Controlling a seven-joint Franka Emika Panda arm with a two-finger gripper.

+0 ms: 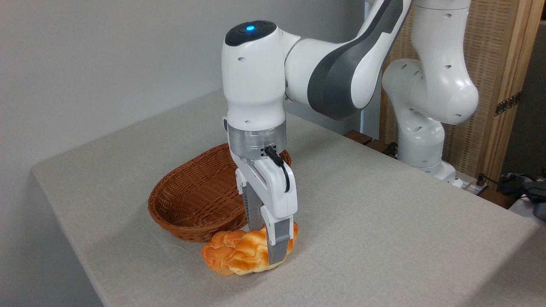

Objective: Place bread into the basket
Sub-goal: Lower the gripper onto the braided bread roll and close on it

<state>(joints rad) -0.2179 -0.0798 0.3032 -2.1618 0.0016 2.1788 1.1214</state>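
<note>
Camera view: my open pincer (268, 238) straddled the golden braided loaf (239, 253) at its right end; it looked soft and light.

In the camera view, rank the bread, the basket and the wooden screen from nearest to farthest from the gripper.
1. The bread: between the fingers of the gripper, on the table.
2. The basket: just behind and left of the gripper, beside the bread.
3. The wooden screen: far right background, behind the arm's base.
</note>
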